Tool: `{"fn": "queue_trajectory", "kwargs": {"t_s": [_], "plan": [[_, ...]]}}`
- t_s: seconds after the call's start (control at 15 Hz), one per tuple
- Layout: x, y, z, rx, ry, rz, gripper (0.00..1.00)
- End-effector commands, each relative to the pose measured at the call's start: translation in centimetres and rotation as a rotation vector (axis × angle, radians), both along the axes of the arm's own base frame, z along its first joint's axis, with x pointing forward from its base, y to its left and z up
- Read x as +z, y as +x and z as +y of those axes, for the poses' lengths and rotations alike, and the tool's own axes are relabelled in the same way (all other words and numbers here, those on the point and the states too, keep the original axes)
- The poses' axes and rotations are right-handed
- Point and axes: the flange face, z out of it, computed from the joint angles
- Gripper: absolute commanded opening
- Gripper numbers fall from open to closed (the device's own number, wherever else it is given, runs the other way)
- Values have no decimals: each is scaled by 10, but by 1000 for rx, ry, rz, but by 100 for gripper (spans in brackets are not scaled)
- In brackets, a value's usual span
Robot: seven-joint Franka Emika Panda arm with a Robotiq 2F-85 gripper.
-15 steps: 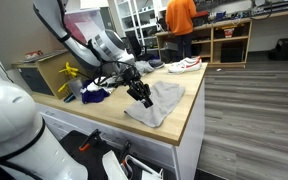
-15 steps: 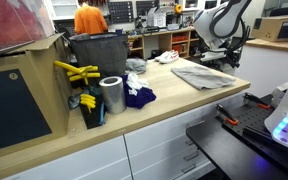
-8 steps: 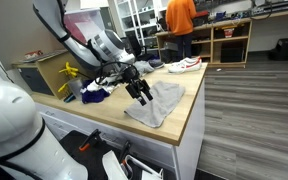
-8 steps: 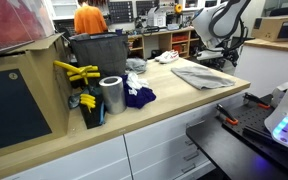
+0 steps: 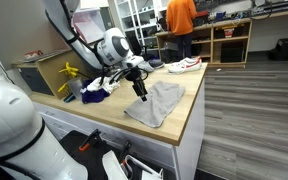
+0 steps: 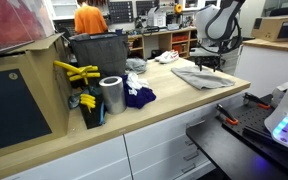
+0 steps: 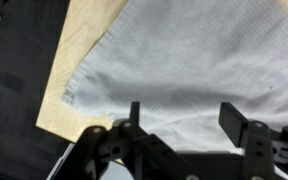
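A grey cloth lies spread flat on the wooden counter, and it also shows in an exterior view as a grey cloth near the counter's far end. My gripper hangs just above the cloth's edge, fingers pointing down, also seen as the gripper. In the wrist view the gripper is open, its two black fingers wide apart with only the cloth beneath them. Nothing is held. A corner of the cloth lies on bare wood.
A silver can, a yellow tool, a dark blue rag and a black bin stand along the counter. A white shoe lies beyond the cloth. A person in orange stands behind.
The gripper has opened and let go of the grey cloth, then moved sideways above it. The cloth now lies flat.
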Motion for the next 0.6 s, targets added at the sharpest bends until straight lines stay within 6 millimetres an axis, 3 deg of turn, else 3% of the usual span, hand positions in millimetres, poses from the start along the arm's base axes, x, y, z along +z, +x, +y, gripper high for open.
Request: {"fn": "queue_trajectory", "kwargs": {"t_s": [0.0,0.2,0.4,0.53], "plan": [[-29,6,14,129,128,29,51],[-43,10,25,221,218,82,29],[-44,17,29,273,277,110,5],[-46,21,28,294,302,121,0]]}}
